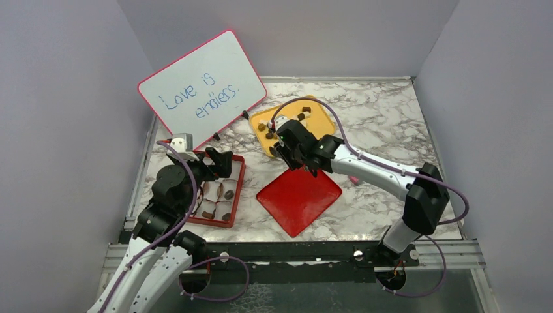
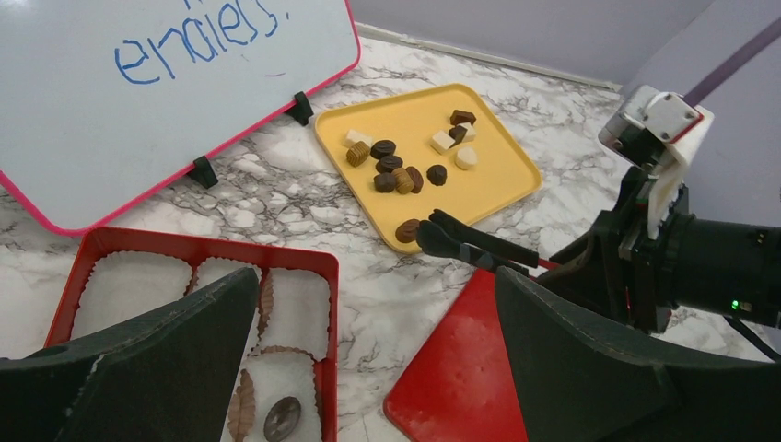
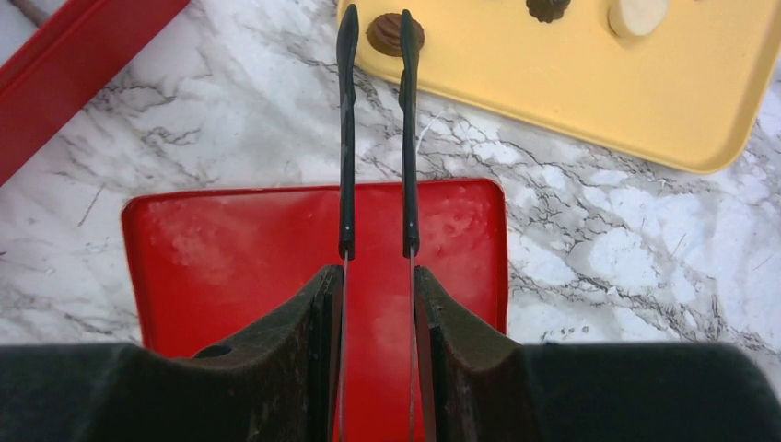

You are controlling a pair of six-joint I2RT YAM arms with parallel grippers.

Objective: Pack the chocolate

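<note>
Several chocolate pieces [image 2: 396, 170], brown and cream, lie on the yellow tray [image 2: 502, 175]. My right gripper [image 3: 378, 276] is shut on thin black-tipped tongs [image 3: 346, 138]. The tong tips stand apart around a brown chocolate [image 3: 387, 32] at the tray's near corner; I cannot tell whether they touch it. My left gripper [image 2: 376, 276] is open and empty, hovering over the red box [image 2: 212, 249] of white paper cups. One cup holds a dark chocolate [image 2: 282, 417]. From above, the box [image 1: 238, 189] has chocolates in a few of its near cups.
The flat red lid [image 1: 298, 199] lies on the marble between the arms, under the right gripper [image 1: 290, 156]. A pink-framed whiteboard [image 1: 202, 88] stands at the back left. A small pink cube [image 1: 354, 179] sits beside the right arm. Grey walls enclose the table.
</note>
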